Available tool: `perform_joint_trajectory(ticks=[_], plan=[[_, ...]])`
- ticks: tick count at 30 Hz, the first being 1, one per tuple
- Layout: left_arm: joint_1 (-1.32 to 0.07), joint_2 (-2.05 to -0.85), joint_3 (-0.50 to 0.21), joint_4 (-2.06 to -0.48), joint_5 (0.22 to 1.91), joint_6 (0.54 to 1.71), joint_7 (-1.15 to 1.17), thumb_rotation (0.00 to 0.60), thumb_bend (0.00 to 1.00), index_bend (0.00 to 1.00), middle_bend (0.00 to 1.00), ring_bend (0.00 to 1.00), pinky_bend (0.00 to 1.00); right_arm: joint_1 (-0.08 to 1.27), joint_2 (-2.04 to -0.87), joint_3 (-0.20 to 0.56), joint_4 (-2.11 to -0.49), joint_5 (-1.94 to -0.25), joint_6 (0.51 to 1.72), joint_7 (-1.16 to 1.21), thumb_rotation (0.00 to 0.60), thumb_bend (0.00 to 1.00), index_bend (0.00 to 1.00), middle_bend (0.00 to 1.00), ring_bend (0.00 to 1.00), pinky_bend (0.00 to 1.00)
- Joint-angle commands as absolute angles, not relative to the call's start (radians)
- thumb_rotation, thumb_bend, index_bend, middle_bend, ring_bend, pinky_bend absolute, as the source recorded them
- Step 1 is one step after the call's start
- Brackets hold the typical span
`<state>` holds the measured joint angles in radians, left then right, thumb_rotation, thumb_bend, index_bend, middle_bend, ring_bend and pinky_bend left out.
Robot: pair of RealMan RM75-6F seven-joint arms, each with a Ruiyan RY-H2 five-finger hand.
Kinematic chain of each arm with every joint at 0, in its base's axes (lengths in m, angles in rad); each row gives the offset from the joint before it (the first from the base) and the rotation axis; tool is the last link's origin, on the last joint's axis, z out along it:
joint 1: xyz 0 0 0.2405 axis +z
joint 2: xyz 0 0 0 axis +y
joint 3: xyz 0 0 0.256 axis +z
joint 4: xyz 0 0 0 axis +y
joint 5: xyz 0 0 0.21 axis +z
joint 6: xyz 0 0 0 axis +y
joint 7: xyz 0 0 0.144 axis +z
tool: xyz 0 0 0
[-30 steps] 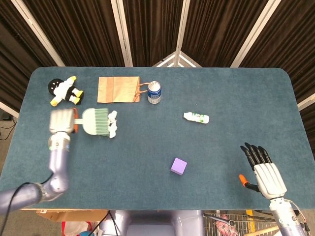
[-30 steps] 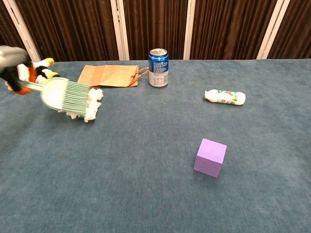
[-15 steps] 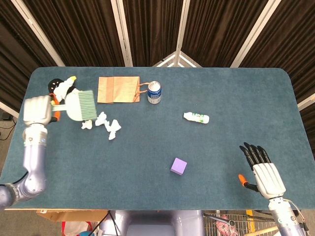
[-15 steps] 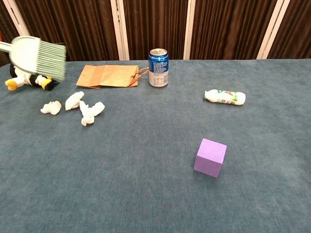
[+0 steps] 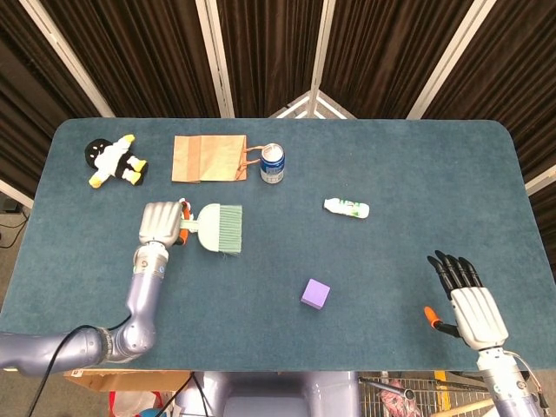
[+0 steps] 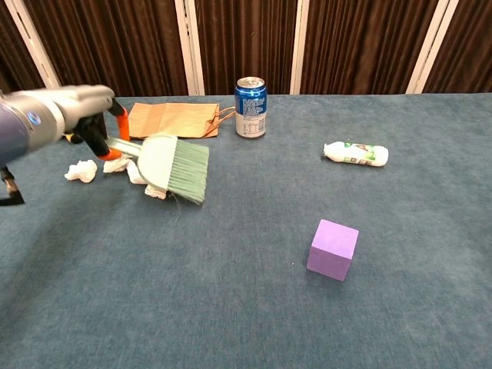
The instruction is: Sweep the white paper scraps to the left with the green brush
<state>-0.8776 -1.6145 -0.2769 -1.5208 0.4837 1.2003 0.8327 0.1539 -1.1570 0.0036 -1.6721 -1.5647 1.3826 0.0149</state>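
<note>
My left hand (image 5: 160, 224) grips the pale handle of the green brush (image 5: 220, 228). The brush head points right, its bristles (image 6: 187, 171) low over the table. White paper scraps (image 6: 81, 171) lie in a loose cluster just left of and partly behind the brush head in the chest view; in the head view my hand and the brush mostly hide them. Far away at the table's near right corner, my right hand (image 5: 469, 304) hovers palm down, fingers apart, holding nothing.
A brown paper bag (image 5: 208, 158) and a blue can (image 5: 273, 163) stand behind the brush. A penguin toy (image 5: 113, 160) lies at the far left. A small white bottle (image 5: 347, 208) lies right of centre, a purple cube (image 5: 315, 294) nearer the front.
The left hand swept the scraps left, lifted the brush up by the penguin toy, then brought it back right and down over the scraps. The right hand stayed put.
</note>
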Motion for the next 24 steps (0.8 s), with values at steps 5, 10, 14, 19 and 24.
perform_joint_trajectory(ticks=[5,10,14,19,24], plan=[[-0.837,-1.585,-0.248,-1.477,0.471,1.215,0.818,0.600,0.81,0.81,1.00,1.00,1.00,0.150,-1.153,0.001,-1.675,-1.568,1.389,0.014,0.600,0.34,0.00,0.00,0.00,0.00],[-0.787,-1.514,-0.238,-1.452,0.473,1.209,0.776,0.600,0.81,0.81,1.00,1.00,1.00,0.147,-1.154,0.000,-1.676,-1.569,1.391,0.006,0.600,0.34,0.00,0.00,0.00,0.00],[-0.741,-1.427,-0.232,-1.441,0.483,1.202,0.738,0.600,0.81,0.81,1.00,1.00,1.00,0.147,-1.156,0.000,-1.678,-1.567,1.389,0.000,0.600,0.34,0.00,0.00,0.00,0.00],[-0.696,-1.330,-0.258,-1.450,0.500,1.200,0.665,0.600,0.81,0.81,1.00,1.00,1.00,0.149,-1.158,0.000,-1.678,-1.569,1.388,-0.005,0.600,0.35,0.00,0.00,0.00,0.00],[-0.689,-1.282,-0.300,-1.496,0.534,1.189,0.598,0.600,0.81,0.81,1.00,1.00,1.00,0.150,-1.159,0.001,-1.679,-1.571,1.387,-0.009,0.600,0.34,0.00,0.00,0.00,0.00]])
